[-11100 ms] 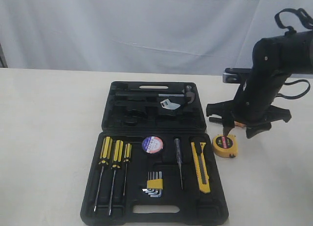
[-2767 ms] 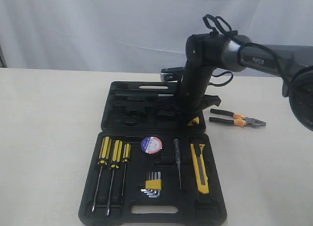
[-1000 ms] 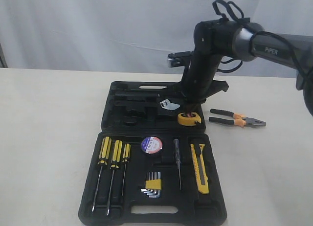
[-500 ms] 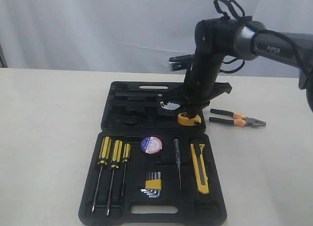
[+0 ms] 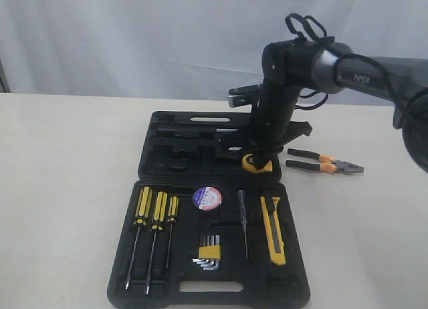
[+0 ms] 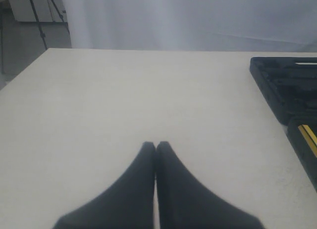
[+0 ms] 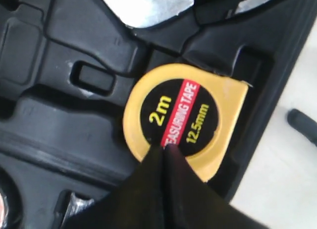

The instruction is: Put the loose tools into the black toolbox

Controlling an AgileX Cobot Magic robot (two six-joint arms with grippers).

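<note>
Nearest the exterior camera lay the front half of the open black toolbox [image 5: 124, 269]. Its moulded slots held three screwdrivers [image 5: 155, 219], a hex key set [image 5: 210, 250], the black tape roll [image 5: 207, 197] with its blue-white label, a slim driver [image 5: 243, 219] and the utility knife [image 5: 273, 222]. Behind the hinge, the rear half held the yellow tape measure [image 5: 249, 165] near its right end. The right gripper [image 5: 256, 158] stood straight down over it, and the arm blocked most of the measure and the slots behind. The pliers [image 5: 324, 164] lay outside the box on the table [image 5: 67, 188], just right of the rear half and apart from it. A white curtain [image 5: 134, 41] closed off the back.

The right wrist view showed what the arm hid. The right gripper [image 7: 163, 148] had its jaws pinched together, gripping nothing, with the tips resting on the flat face of the tape measure [image 7: 185, 117]. The measure sat in a recess beside the case wall, label up. Only the left wrist view showed the left gripper [image 6: 156, 145], clenched empty above bare tabletop, with a corner of the toolbox [image 6: 277, 85] off to one side.

The case was matt black plastic with angular pockets. The measure was a rounded yellow shell with one squared corner, a black disc and a red stripe. The pliers' handles were black and orange, and the table was pale and smooth.
</note>
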